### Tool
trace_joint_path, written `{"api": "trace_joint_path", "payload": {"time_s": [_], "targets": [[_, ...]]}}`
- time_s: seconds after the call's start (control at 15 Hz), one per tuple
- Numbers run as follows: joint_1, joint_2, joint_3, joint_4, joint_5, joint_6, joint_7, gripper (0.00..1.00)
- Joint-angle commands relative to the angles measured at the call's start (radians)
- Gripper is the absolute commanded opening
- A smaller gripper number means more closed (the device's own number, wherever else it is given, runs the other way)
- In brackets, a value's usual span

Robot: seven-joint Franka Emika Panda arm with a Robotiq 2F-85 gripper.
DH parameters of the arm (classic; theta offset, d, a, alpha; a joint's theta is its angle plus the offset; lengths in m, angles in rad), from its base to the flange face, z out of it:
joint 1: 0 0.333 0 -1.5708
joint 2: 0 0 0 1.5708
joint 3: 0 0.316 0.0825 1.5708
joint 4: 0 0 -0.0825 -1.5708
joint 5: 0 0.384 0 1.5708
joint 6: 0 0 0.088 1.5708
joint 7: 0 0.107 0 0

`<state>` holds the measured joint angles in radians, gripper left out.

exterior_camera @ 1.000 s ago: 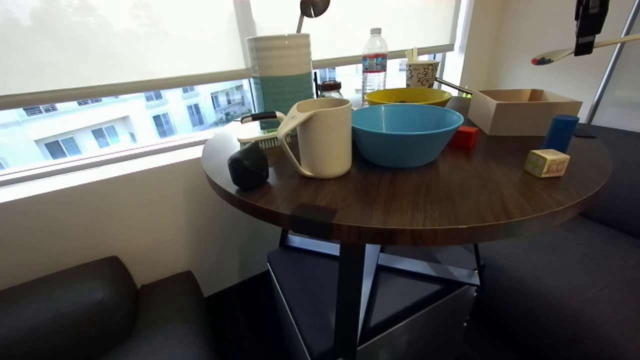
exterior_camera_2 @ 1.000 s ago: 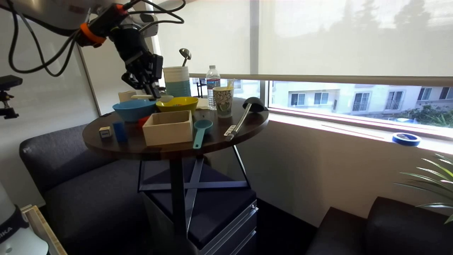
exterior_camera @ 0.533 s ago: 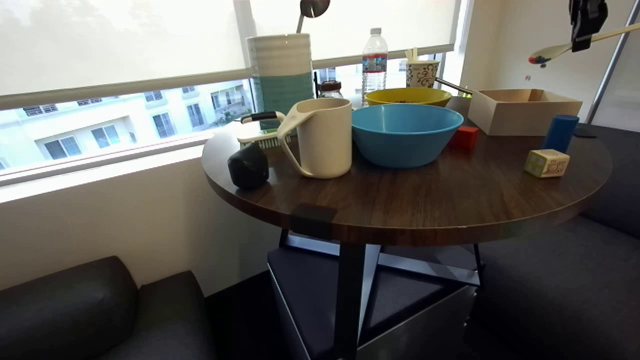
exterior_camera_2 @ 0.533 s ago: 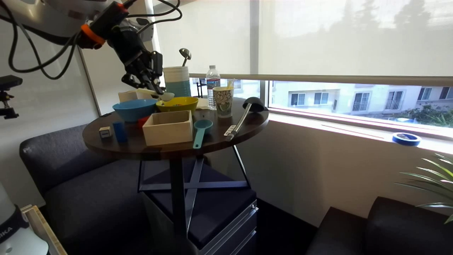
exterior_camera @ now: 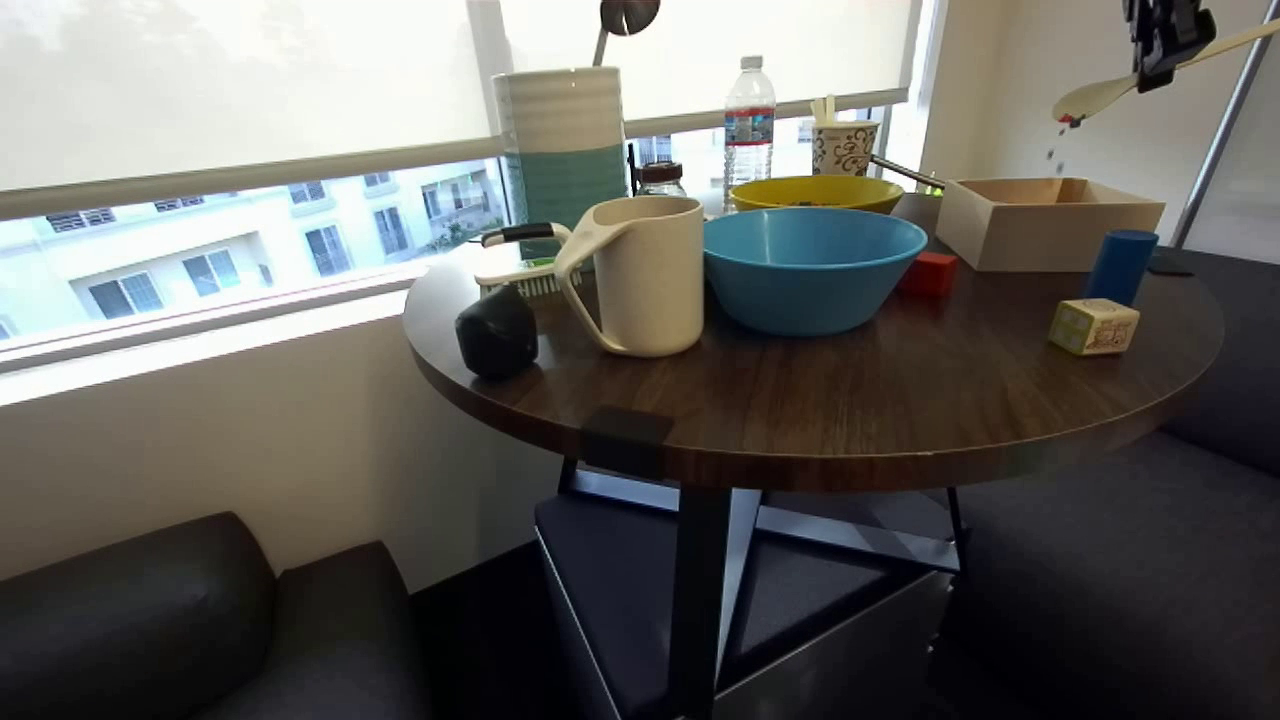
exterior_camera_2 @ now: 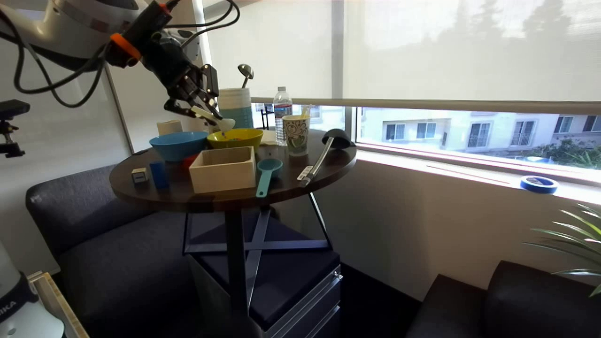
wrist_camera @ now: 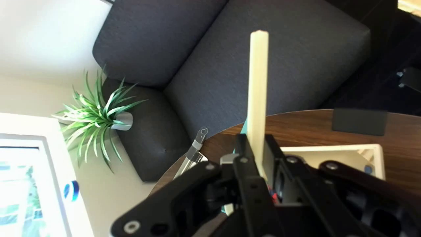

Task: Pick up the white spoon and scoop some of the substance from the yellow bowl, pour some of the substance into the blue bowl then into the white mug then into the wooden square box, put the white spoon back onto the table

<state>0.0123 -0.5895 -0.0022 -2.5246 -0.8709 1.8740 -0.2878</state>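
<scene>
One round brown table (exterior_camera: 850, 400) carries lots of things. The blue bowl (exterior_camera: 815, 295) on it is the widest bowl. The wooden square box (exterior_camera_2: 225, 177) has low, straight walls. The yellow bowl (exterior_camera_2: 255, 139) sits close to the blue bowl. The white mug (exterior_camera: 655, 290) stands upright by the blue bowl, and its big loop points away from that bowl.

The black claw (wrist_camera: 256, 146) is up in the air, well above the table. Its two fingers (wrist_camera: 242, 144) are pinched on the white spoon (exterior_camera: 1095, 98), so the spoon is off the table. Both exterior views show the spoon's round end up over the box. The claw grips it just behind that round end. The round end pokes out on one side of the claw and tips down. The thin handle pokes out on the other side and slants up. In the wrist view the handle runs right between the fingers and sticks out past them.

Colored bits (exterior_camera_2: 235, 139) lie in the yellow bowl, a red bit (exterior_camera: 1067, 118) is at the spoon's tip, and a few tiny bits (exterior_camera: 1050, 154) are in the air just under it.
</scene>
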Motion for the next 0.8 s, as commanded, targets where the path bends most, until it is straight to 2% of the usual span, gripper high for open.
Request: {"api": "trace_joint_path", "payload": {"time_s": [0.0,0.4,0.53,0.73], "targets": [[0.029,-0.019,-0.002,-0.032,-0.098,0.014,-0.022,0.03],[0.054,-0.024,-0.013,-0.052,-0.181,0.013,-0.04,0.03],[0.061,-0.03,-0.027,-0.049,-0.144,0.013,-0.03,0.03],[0.083,-0.066,-0.072,-0.03,-0.032,0.038,-0.046,0.03]]}}
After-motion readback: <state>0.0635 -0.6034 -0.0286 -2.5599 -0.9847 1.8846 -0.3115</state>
